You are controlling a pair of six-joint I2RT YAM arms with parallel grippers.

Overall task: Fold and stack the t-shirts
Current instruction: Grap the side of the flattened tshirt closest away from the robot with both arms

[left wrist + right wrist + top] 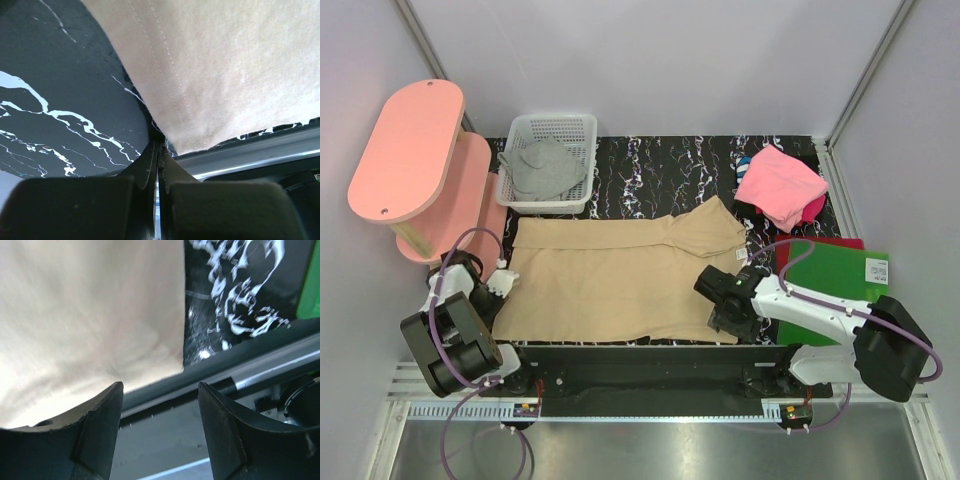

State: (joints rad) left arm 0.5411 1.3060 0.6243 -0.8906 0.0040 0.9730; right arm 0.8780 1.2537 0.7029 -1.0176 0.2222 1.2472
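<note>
Both arm bases sit closest to the overhead camera, and just past them the tan t-shirt (620, 280) lies spread flat across the black marbled tabletop (650, 165). I'll place everything else relative to that shirt. The left tool (500, 283) is right at its left edge, and the right tool (728, 318) hovers over its near right corner. A white mesh basket (575, 125) stands just beyond the shirt's far left corner with the grey t-shirt (542, 168) bunched up inside. The pink t-shirt (780, 185) sits folded-ish past the far right corner, on top of some darker cloth. A green sheet (830, 270) lies just off the shirt's right side, and a pink shelf (405, 150) stands further out to its left.

On the left wrist cam, the left tool (157, 150) has its fingers pressed together, tips right at the tan t-shirt (225, 75) hem corner. Honestly can't tell if any cloth is actually caught in there. Bare tabletop (65, 100) shows beside the hem.

On the right wrist cam, the right tool (160, 387) has its fingers spread wide apart with nothing between them, and the tan t-shirt (85, 305) fills the area just past them.
</note>
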